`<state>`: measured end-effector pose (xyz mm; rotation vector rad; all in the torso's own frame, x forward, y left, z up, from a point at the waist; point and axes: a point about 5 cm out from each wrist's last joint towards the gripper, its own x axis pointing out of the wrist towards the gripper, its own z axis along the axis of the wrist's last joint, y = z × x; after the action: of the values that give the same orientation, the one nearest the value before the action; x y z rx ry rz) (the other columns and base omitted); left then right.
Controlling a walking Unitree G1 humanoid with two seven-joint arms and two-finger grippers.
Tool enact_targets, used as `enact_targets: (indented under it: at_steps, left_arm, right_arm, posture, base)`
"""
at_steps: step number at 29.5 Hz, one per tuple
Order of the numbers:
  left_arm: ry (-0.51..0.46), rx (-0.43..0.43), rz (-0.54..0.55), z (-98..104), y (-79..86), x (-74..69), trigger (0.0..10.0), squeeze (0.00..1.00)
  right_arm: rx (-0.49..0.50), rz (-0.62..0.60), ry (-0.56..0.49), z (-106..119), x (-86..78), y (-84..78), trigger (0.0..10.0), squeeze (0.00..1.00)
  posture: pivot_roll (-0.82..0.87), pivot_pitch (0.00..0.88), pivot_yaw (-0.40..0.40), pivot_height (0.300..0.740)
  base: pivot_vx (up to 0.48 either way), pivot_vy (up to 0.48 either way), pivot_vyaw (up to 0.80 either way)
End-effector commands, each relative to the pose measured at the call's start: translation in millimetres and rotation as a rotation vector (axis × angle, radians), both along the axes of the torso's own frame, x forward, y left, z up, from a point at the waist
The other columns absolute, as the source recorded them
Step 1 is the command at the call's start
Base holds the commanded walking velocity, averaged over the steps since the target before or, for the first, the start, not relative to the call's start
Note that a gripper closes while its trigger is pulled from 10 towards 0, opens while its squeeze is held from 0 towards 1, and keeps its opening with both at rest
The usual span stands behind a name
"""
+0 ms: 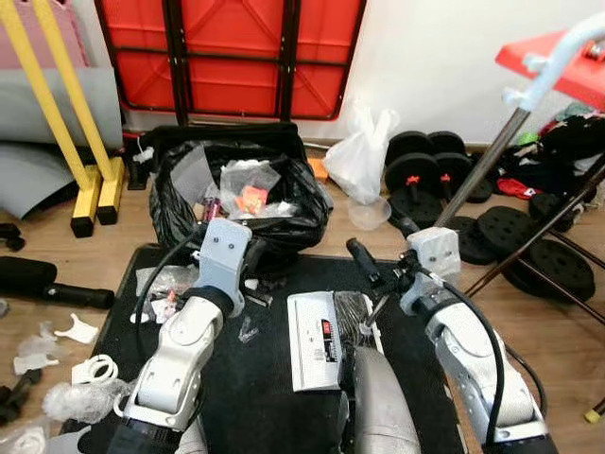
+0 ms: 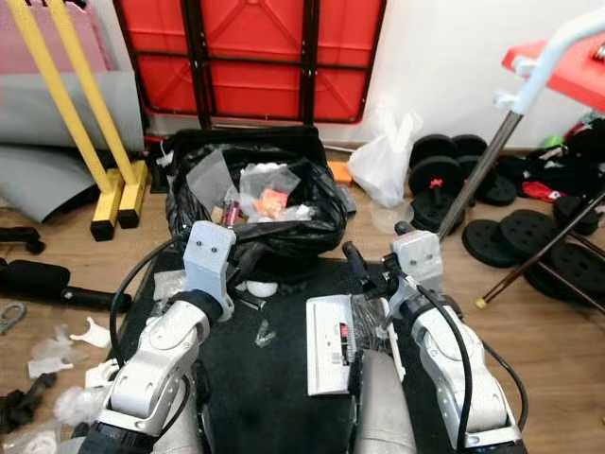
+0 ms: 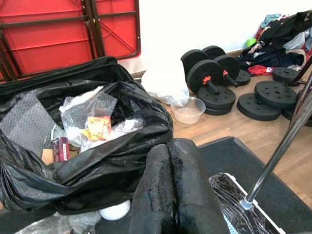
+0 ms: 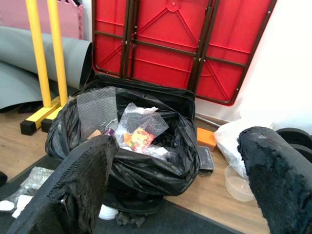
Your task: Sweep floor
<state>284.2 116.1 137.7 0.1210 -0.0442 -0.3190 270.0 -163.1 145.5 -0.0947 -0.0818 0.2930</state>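
Observation:
A black rubbish bag (image 1: 236, 203), open in a black case, holds bubble wrap and wrappers beyond a black mat (image 1: 265, 388). On the mat lies a white flat tray (image 1: 315, 340), and a metal pole (image 1: 482, 165) rises from it to the right. Loose plastic scraps (image 1: 80, 329) and bubble wrap (image 1: 80, 399) lie on the wood floor at the left, with small bits (image 1: 248, 329) on the mat. My left gripper (image 3: 168, 144) is shut with nothing in it, just short of the bag's near rim. My right gripper (image 4: 178, 139) stands open and empty, facing the bag from beside the pole.
A red folded table (image 1: 227, 57) leans on the back wall, with yellow posts (image 1: 95, 184) at the left. A white plastic bag (image 1: 364, 156), a clear bowl (image 1: 367, 213) and black weight plates (image 1: 529, 246) lie to the right. A black bar (image 1: 47, 284) lies at the left.

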Motion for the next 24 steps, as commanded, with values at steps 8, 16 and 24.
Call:
enact_targets:
  at_steps: [8,16,24]
  left_arm:
    - [0.011,-0.01,-0.002,-4,-1.3,0.5,10.0,0.0]
    - [0.001,-0.008,-0.02,-4,-3.8,-0.7,10.0,0.0]
    - [-0.03,-0.034,-0.076,5,-13.8,1.6,10.0,0.0]
  right_arm:
    - [0.002,-0.009,0.0,-3,0.5,-4.4,10.0,0.0]
    - [0.01,0.006,-0.012,-1,2.4,-1.2,10.0,0.0]
    - [0.023,0.032,-0.034,4,5.5,3.6,10.0,0.0]
  posture:
    - [-0.16,0.031,-0.145,0.549]
    - [-0.15,0.024,-0.147,0.574]
    - [-0.15,0.011,-0.141,0.599]
  base:
    - [0.0,0.0,0.0]
    - [0.0,0.0,0.0]
    - [0.0,0.0,0.0]
